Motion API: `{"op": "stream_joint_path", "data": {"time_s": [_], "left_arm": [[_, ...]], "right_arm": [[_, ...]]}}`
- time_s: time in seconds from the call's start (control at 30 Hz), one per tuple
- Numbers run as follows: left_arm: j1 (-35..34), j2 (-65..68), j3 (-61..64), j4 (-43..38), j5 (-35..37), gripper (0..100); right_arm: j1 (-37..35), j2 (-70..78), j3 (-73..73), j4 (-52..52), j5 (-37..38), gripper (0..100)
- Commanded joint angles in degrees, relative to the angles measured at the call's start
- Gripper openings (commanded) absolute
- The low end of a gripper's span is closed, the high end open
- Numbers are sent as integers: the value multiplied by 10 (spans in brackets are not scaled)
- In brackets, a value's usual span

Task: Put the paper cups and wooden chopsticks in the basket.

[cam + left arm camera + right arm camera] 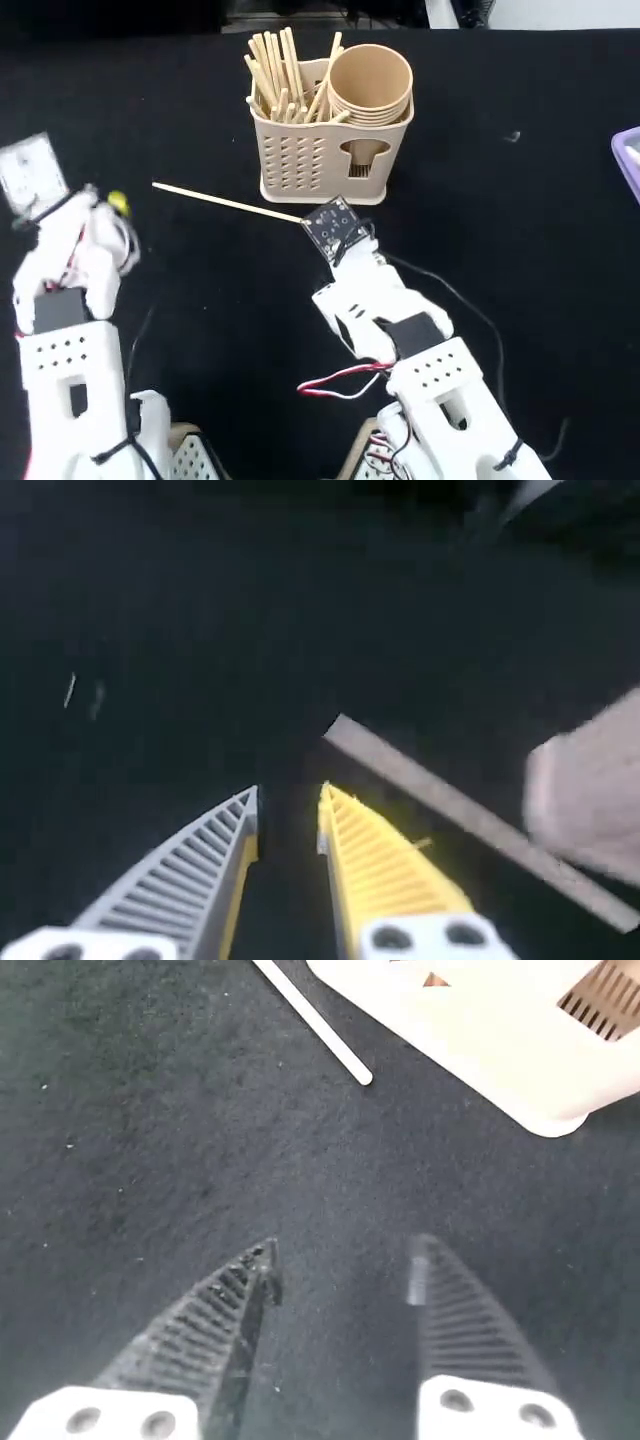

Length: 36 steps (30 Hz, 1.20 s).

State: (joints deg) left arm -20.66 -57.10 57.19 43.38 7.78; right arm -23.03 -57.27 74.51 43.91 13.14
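Checking the feeds, I judged the job nearly finished. The basket (pixel 325 165) held a stack of paper cups (pixel 370 85) in one compartment and a bundle of wooden chopsticks (pixel 280 75) in the other. One loose chopstick (pixel 225 203) lay flat on the black table (pixel 500 250), just in front of the basket, running from near the left arm toward the right arm. That was all I could see left to do.

The right gripper (pixel 345 1255) hung over bare cloth, jaws wide apart and empty, with the stick's near end and the basket's base corner just ahead. The left gripper (pixel 288 798) was parted only narrowly, also empty, with the stick's other end close by.

I had open cloth in front of the stick and between the arms. The basket wall stood close behind it, so I reckoned a lift would need to clear the rim and the sticks poking up. A purple object (pixel 627 160) sat at the table's edge, well apart.
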Motion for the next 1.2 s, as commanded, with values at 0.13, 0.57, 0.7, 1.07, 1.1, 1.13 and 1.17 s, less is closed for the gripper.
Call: {"op": "stream_joint_path", "data": {"time_s": [0.13, 0.57, 0.7, 1.07, 1.1, 1.13, 1.17], "left_arm": [[-15, -47, 211, -155, 11, 106], [34, 121, -35, -112, 125, 287], [83, 287, -175, -52, 196, 291], [97, 626, -406, 24, 429, 284], [95, 648, -421, 25, 432, 284], [94, 667, -436, 25, 431, 284], [93, 685, -451, 25, 431, 284]], "right_arm": [[-7, -11, -49, 14, 62, 256], [-84, -11, 34, -47, 33, 251], [-84, -12, 37, -45, 33, 251], [-85, -15, 43, -45, 33, 251], [-85, -15, 43, -45, 33, 251], [-85, -15, 43, -45, 33, 251], [-85, -15, 43, -45, 33, 251]]}}
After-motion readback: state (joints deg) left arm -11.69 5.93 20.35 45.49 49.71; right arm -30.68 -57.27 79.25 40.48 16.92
